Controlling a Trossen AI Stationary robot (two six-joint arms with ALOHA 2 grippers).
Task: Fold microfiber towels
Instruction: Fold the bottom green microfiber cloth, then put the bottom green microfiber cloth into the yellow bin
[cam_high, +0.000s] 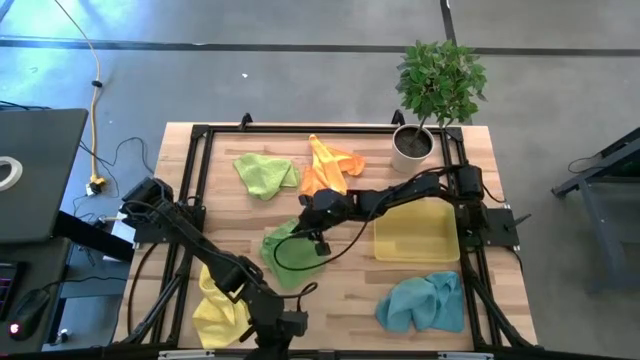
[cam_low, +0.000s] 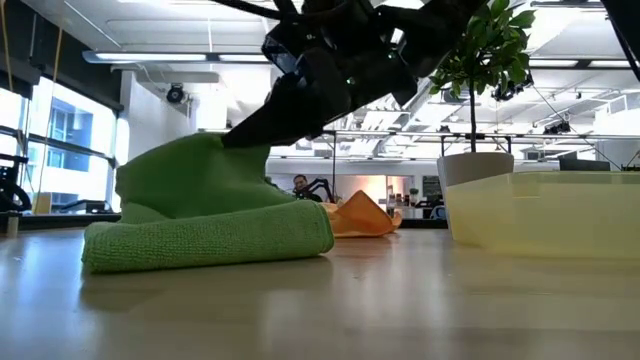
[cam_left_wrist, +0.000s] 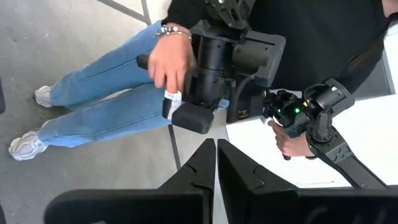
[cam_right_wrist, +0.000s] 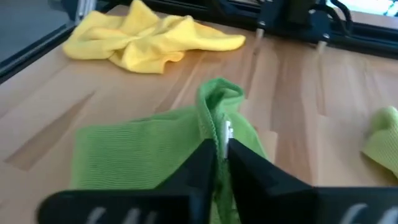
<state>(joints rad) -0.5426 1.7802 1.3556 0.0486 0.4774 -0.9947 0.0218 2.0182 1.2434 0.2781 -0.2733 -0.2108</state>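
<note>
A lime green towel (cam_high: 290, 255) lies at the table's middle, partly folded over, and it also shows in the low view (cam_low: 210, 225). My right gripper (cam_high: 318, 240) is over it and shut on it, as the right wrist view (cam_right_wrist: 221, 146) shows. My left gripper (cam_left_wrist: 216, 152) is shut and empty at the table's near edge (cam_high: 292, 324), pointing off the table. A second lime green towel (cam_high: 265, 172) and an orange towel (cam_high: 330, 168) lie at the far side. A yellow plastic tray lies at the right. A teal towel (cam_high: 425, 300) and a crumpled yellow towel (cam_high: 220, 300) lie near the front. My right gripper pinches a bunched-up edge of the lime green towel (cam_right_wrist: 219, 106) between its two fingers, slanting down from the table's right side. The held part is raised into a peak (cam_low: 215, 150). The rest of the towel lies on the table in a doubled layer (cam_low: 200, 240).
A white plant pot (cam_high: 412, 145) stands at the far right corner. A black frame (cam_high: 200, 135) runs around the tabletop. A person stands beyond the near edge, a hand (cam_left_wrist: 171, 62) on a controller arm. Bare wood (cam_high: 350, 290) shows between the towels at the front.
</note>
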